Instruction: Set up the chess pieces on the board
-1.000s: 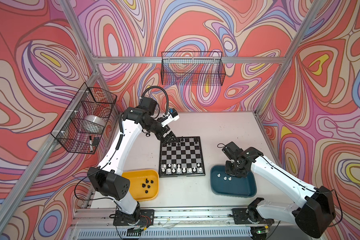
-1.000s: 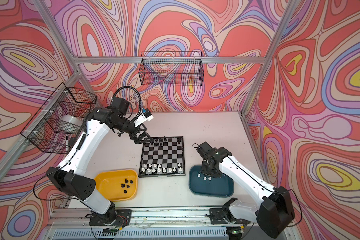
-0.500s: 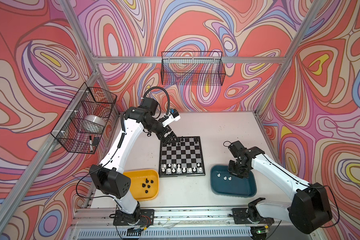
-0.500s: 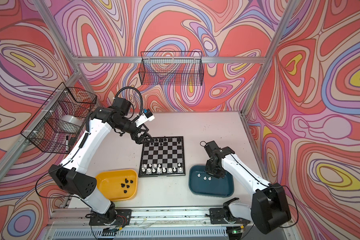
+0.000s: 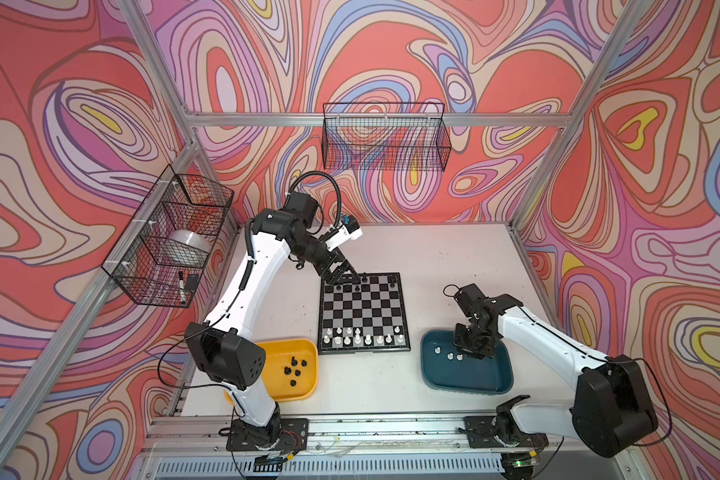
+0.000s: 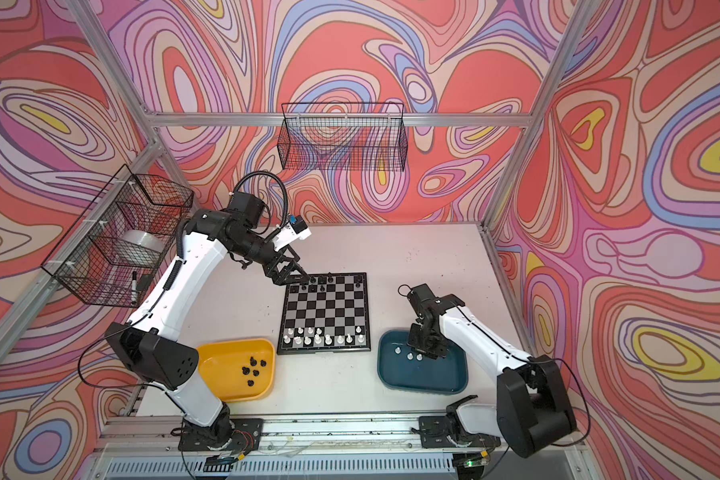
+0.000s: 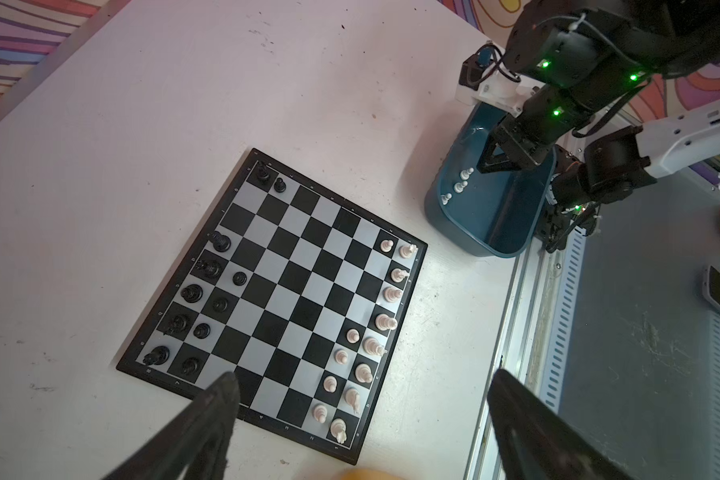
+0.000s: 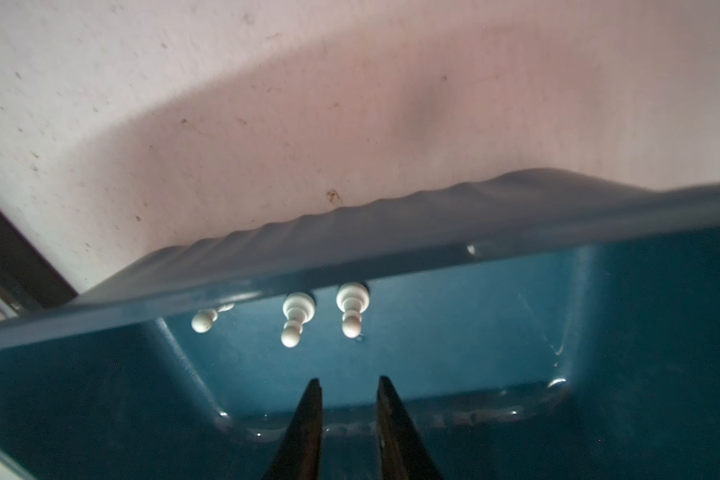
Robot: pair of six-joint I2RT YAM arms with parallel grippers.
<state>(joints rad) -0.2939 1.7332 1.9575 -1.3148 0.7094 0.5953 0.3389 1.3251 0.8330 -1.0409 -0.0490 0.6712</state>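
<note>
**Top views.** The board [image 5: 364,311] lies flat on the table [image 5: 454,257], with bare tabletop along its far and right edges. Its far left corner lies under the left pincer [image 5: 344,277], whose jaws are spread wide and empty and which hides part of the far rows. Back toward that pincer's arm base, the yellow tray [image 5: 279,353] sits just beside the board's near left corner and holds five black chess pieces [image 5: 296,372]. The right pincer [image 6: 425,351] reaches into the teal tray [image 6: 422,384] close to its far rim. The wrist masks its tips in both top views, so the gap cannot be read here. Three white pawns [image 6: 409,356] sit just beside it, toward the board.

**Left wrist view.** The fingers [image 7: 208,419] stand wide apart with nothing between them, and the board's edge runs across the gap. Ahead of the pincer, eleven black chess pieces [image 7: 192,293] occupy two end rows and thirteen white chess pieces [image 7: 385,322] the opposite two. The four middle rows are bare. Black ones on dark squares are hard to identify.

**Right wrist view.** The right pincer [image 8: 350,381] is narrowly parted and holds nothing, inside the teal tray. The three pawns sit ahead of its tips against the tray wall, one half hidden beneath the rim.
</note>
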